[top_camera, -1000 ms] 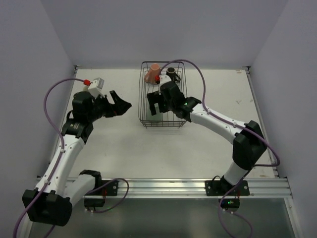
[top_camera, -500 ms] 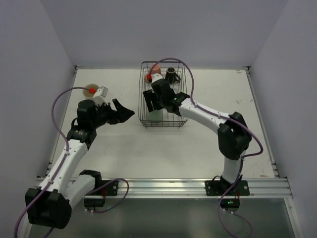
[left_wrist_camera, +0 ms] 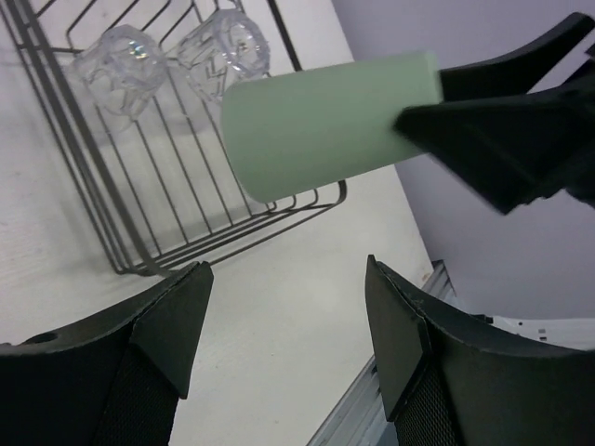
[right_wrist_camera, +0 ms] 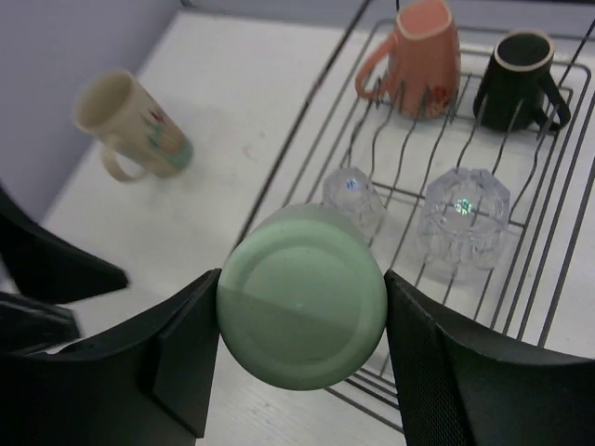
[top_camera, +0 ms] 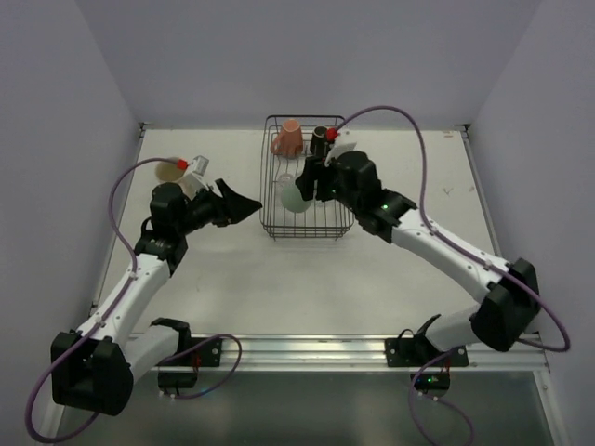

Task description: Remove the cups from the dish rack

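My right gripper (right_wrist_camera: 302,283) is shut on the mint-green tumbler (right_wrist_camera: 302,311), which it holds bottom toward the camera above the left part of the dish rack (top_camera: 307,223). From above, the tumbler (top_camera: 293,196) hangs just inside the rack's left side. My left gripper (top_camera: 249,203) is open and empty, just left of the rack. In its own view the tumbler (left_wrist_camera: 330,121) lies ahead of its fingertips (left_wrist_camera: 195,279). In the rack stand a salmon-pink mug (right_wrist_camera: 418,60), a black mug (right_wrist_camera: 516,79) and two clear glasses (right_wrist_camera: 353,195) (right_wrist_camera: 462,218).
A cream cup with a handle (right_wrist_camera: 130,125) lies on the table left of the rack, behind my left arm (top_camera: 170,170). The table's metal rail (top_camera: 307,351) runs along the near edge. Grey walls close in on three sides.
My right gripper closed on the mint-green tumbler inside the rack and raised it. My left gripper moved right, closer to the rack's left side, narrowing slightly.
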Motion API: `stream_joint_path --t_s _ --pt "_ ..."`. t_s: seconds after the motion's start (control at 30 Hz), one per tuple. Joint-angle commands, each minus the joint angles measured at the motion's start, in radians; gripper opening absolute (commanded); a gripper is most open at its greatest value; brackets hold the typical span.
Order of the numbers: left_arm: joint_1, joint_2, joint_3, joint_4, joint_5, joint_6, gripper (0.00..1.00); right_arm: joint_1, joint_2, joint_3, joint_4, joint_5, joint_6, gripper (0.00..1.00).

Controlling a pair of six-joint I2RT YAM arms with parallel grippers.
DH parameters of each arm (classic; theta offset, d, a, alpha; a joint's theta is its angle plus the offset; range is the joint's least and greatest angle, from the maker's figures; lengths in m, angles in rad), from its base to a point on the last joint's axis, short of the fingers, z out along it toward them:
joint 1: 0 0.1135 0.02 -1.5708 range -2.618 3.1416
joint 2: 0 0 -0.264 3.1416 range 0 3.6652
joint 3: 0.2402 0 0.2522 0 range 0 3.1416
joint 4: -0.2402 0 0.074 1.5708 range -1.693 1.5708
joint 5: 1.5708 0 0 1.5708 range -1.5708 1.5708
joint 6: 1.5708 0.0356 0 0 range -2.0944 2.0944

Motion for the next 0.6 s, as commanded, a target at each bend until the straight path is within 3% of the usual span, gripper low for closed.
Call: stream_joint_path --t_s 0.0,0.07,0.13,0.33,0.57 --pt "-0.026 0.028 -0.004 0.204 0.087 -0.105 0.73 -0.071 -0.172 -0.111 0.25 -0.159 0.183 0.37" --pt "-0.047 0.043 0.0 0.25 0.087 -0.128 0.73 -0.14 -0.238 -0.174 0.317 -0.324 0.262 0.37" --pt "-0.064 0.071 0.003 0.275 0.088 -0.141 0.73 -0.188 -0.266 -0.246 0.391 -0.396 0.346 0.37" --pt "-0.11 0.16 -0.016 0.5 0.116 -0.263 0.73 -0.22 -0.316 -0.323 0.482 -0.525 0.44 0.37" --pt "-0.149 0.224 0.007 0.586 0.087 -0.308 0.72 -0.243 -0.3 -0.365 0.572 -0.651 0.534 0.37"
